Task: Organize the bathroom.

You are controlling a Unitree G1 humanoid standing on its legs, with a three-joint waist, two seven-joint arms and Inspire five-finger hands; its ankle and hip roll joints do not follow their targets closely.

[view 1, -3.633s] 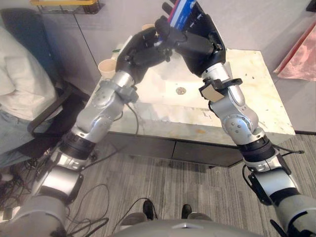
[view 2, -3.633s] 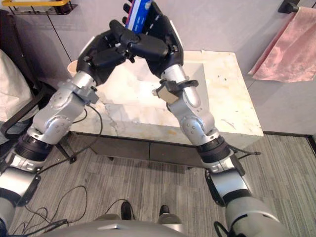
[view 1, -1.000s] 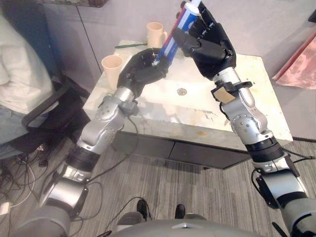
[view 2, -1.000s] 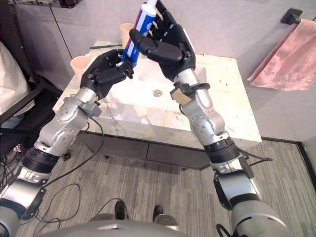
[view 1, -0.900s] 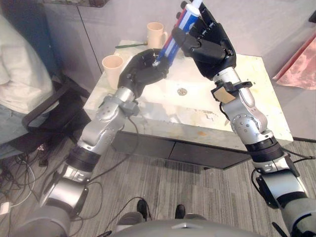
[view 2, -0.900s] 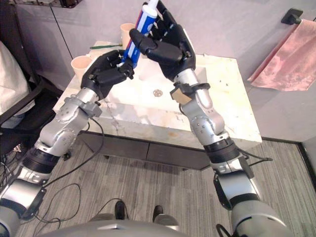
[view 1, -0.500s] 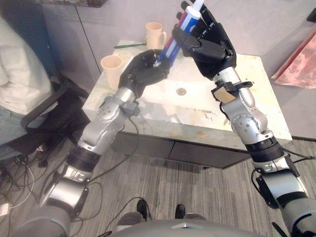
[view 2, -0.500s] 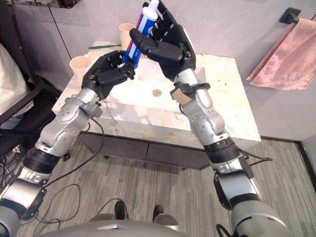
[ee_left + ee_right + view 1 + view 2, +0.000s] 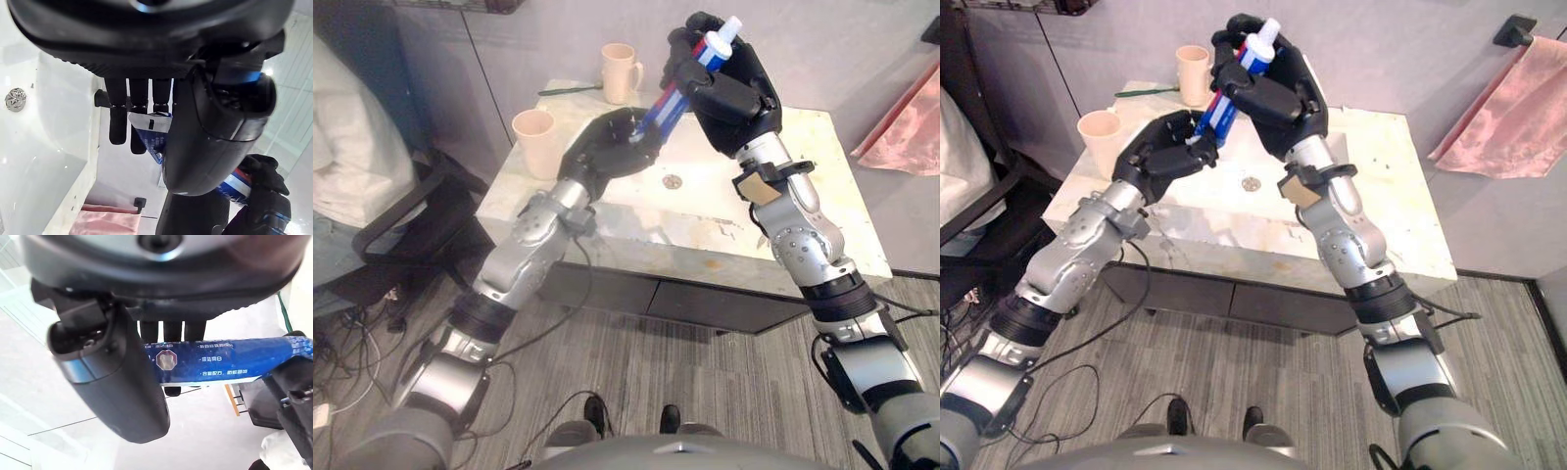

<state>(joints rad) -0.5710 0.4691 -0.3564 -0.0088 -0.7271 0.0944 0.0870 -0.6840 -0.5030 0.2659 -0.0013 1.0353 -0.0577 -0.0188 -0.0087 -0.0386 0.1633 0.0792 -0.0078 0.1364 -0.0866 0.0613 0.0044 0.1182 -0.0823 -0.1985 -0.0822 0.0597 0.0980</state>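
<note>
A: Right, we log the toothpaste tube [image 9: 677, 86] first. Blue with red and white stripes, white cap uppermost, tilted, held in the air above the basin [image 9: 690, 176] of the marble bench [image 9: 822, 211].

B: Agreed. We see the right hand [image 9: 736, 96] wrapped round its upper part, fingers and thumb curled on the tube just under the cap. The right wrist view confirms it: the tube [image 9: 220, 362] lies across the fingers [image 9: 172, 340] with the thumb beside it.

A: And the left hand [image 9: 612, 149]?

B: It is at the tube's lower end. In the left wrist view the flat crimped end [image 9: 149, 127] sits against the fingers [image 9: 128, 117], with the thumb closed toward it, so we note the left hand as pinching the tail of the tube. The right hand shows beyond it in that view, gripping the cap end.

A: So both hands are on one tube, well above the bench.

B: Yes. Other items: a beige cup [image 9: 534, 142] stands upright near the bench's left edge; a beige mug [image 9: 620, 72] with a handle stands at the back left corner; a thin green stick-like item [image 9: 570, 91] lies flat just beside the mug. We cannot tell what it is.

A: Surroundings?

B: A pink towel [image 9: 1508, 108] hangs on the wall to the right. A person in light clothing [image 9: 352, 176] sits in a dark chair [image 9: 406, 230] to the left.
</note>
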